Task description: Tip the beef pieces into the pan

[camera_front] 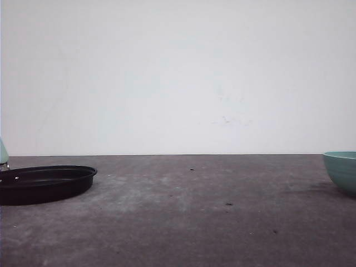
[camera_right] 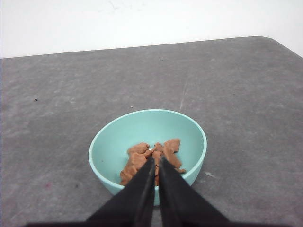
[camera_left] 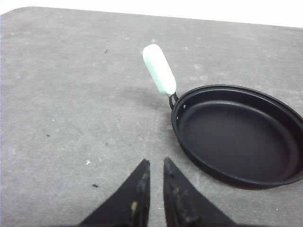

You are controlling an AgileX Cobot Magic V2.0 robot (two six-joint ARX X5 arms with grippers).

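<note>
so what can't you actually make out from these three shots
- Pan: the front view's left edge cuts it off, and the low angle hides its inside.
- Bowl: the front view's right edge cuts it, and its wall hides any contents.
- Beef pieces: in the right wrist view, the right gripper covers the heap's middle.
- Left gripper: the left wrist view's bottom edge hides all but the fingers.

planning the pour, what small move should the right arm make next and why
Probably open the right tool and lower it to the bowl rim: its fingers are nearly closed above the bowl, the beef pieces sit inside, and the pan is empty.
</note>
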